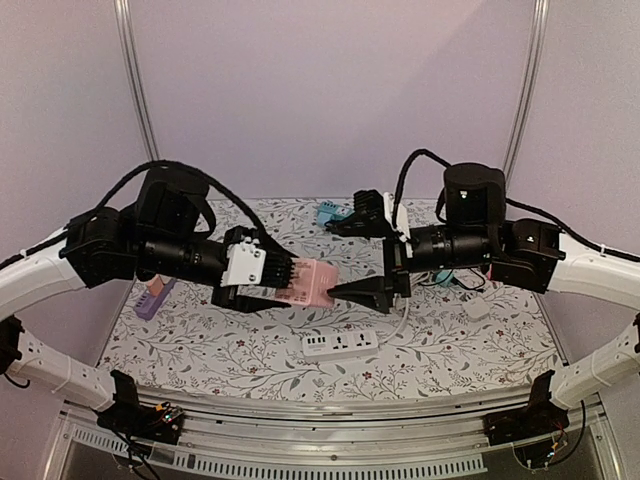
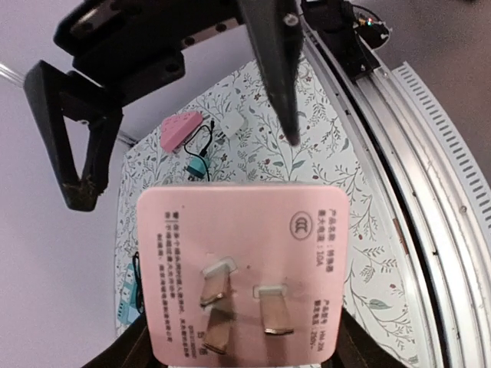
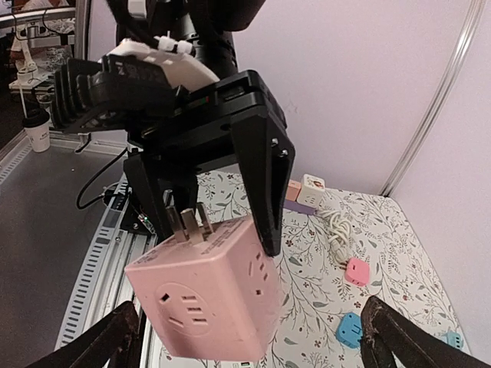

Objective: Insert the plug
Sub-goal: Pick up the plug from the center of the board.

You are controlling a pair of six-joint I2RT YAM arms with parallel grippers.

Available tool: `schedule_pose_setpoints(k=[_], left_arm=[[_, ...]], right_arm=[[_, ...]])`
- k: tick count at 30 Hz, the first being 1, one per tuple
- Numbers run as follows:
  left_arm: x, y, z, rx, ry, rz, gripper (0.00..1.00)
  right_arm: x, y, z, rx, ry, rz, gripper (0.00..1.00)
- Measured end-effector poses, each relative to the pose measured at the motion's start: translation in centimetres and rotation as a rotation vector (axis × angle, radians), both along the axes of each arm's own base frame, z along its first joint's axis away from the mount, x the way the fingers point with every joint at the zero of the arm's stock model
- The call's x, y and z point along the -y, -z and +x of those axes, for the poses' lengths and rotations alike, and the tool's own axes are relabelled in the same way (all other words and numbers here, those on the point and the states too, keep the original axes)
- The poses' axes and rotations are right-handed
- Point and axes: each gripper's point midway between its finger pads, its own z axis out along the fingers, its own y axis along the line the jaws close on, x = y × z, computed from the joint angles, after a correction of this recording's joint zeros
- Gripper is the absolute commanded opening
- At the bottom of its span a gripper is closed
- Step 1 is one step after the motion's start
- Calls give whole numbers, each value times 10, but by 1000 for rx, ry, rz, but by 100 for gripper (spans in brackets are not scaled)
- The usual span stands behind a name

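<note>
Plug cube (image 1: pixel 312 283) is pink, up in the air over the table (image 1: pixel 200 340), gripped tight by L gripper (image 1: pixel 293 285); R gripper (image 1: pixel 340 260) gapes wide, not touching it. L wrist cam: flat pink face w/ 3 metal pins (image 2: pixel 230 303). R wrist cam: round-edged cube, socket holes (image 3: pixel 184 307) on 2 sides.
</note>
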Motion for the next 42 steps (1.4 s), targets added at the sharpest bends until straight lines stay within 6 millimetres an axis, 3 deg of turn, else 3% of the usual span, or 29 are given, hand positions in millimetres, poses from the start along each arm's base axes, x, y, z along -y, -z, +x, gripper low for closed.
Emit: schedule_pose_setpoints(k=[6,10,14,17,20,23,26,28,33,37,42], left_arm=[[-19,28,-8,336,135,23,0],[-18,24,-4,420,147,13,0],[-17,18,1,395,101,-3,0],[-12,5,10,275,5,-26,0],[-4,-20,27,55,-127,-103,0],[-7,-50,60,-246,-291,-236,0],[-14,-68,91,-497,-415,-347,0],[-12,-75,100,-637,-453,-395,0],[12,-84,91,-942,-402,-429,0],[20,-88,84,-1067,-370,-428,0],[23,-95,76,-1141,-341,-434,0]], right_arm=[[17,2,-7,46,6,-9,99],[21,8,-7,53,9,-33,99],[22,12,-4,66,25,-49,99],[23,13,0,82,44,-55,99],[25,15,5,112,73,-65,99],[31,17,13,174,124,-63,99],[36,8,23,265,189,-14,99],[37,-10,33,326,241,45,99],[25,-49,60,411,371,217,99],[3,-43,80,434,421,282,99],[-11,-36,91,444,441,328,96]])
